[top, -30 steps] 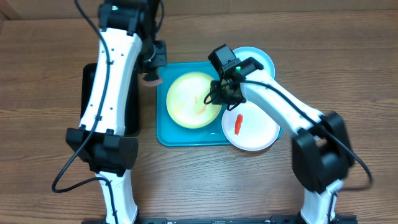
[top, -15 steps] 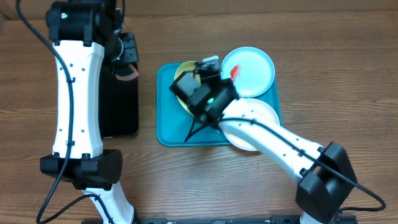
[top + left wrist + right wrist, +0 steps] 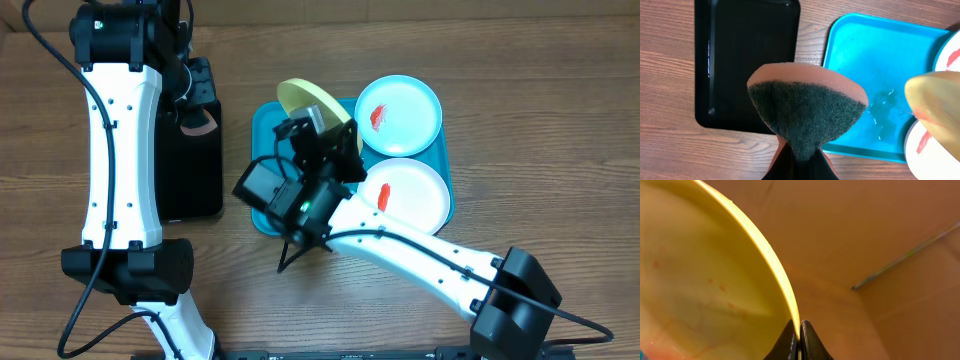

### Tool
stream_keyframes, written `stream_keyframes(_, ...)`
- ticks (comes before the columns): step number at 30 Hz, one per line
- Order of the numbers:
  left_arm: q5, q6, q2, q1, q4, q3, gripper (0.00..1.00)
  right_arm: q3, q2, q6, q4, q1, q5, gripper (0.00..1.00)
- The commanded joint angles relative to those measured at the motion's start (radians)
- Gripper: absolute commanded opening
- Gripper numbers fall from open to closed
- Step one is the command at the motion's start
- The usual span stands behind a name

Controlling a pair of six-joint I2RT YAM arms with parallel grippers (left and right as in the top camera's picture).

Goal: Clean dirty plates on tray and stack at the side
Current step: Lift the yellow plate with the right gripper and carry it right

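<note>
The dirty plates [image 3: 402,118] are not finished yet; by my judgement the task is standing in its early part, because no plate is lying stacked at the side of the table [image 3: 560,120].

Going from the left, one black tray [image 3: 190,185] is lying on the wood with nothing on it, as far as I can tell. Above it the left gripper [image 3: 799,159] is pinching one sponge [image 3: 807,107] firmly, with the dark scrubbing face turned out. The sponge is hanging in the air and touching no plate.

Next, the one turquoise tray [image 3: 268,205] is showing a wet patch on its bare floor. Over its back left corner the right gripper [image 3: 800,330] is clamping the rim of the yellow-green plate [image 3: 305,100] and holding it up, tilted on edge. In the right wrist view faint reddish marks are showing on this plate, so I am judging it as only partly cleaned.

At the right end of the tray, the light blue plate [image 3: 410,125] and the white plate [image 3: 420,205] are lying flat, partly over the rim. Each is carrying a red smear, so both are waiting for cleaning.

Counting: three plates, two trays, one sponge, two grippers.
</note>
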Motion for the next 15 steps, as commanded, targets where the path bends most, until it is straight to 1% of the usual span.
stream_keyframes(1, -0.006, 0.012, -0.014, 0.002, 0.0, -0.006, 0.04, 0.007, -0.006, 0.005, 0.01, 0.029, 0.156, 0.04)
stream_keyframes(5, -0.005, 0.011, -0.014, 0.001, 0.002, -0.006, 0.04, 0.007, -0.006, 0.006, 0.011, 0.037, 0.146, 0.04)
stream_keyframes(8, -0.005, 0.011, -0.014, 0.002, 0.002, -0.006, 0.04, 0.007, -0.006, 0.005, 0.01, 0.037, 0.074, 0.04)
stream_keyframes(11, -0.005, 0.008, -0.014, 0.001, 0.002, -0.006, 0.05, 0.007, -0.006, 0.008, 0.011, 0.024, -0.101, 0.04)
stream_keyframes(15, 0.002, 0.008, -0.014, 0.001, 0.002, -0.006, 0.04, 0.008, -0.008, 0.009, 0.011, -0.023, -0.418, 0.04)
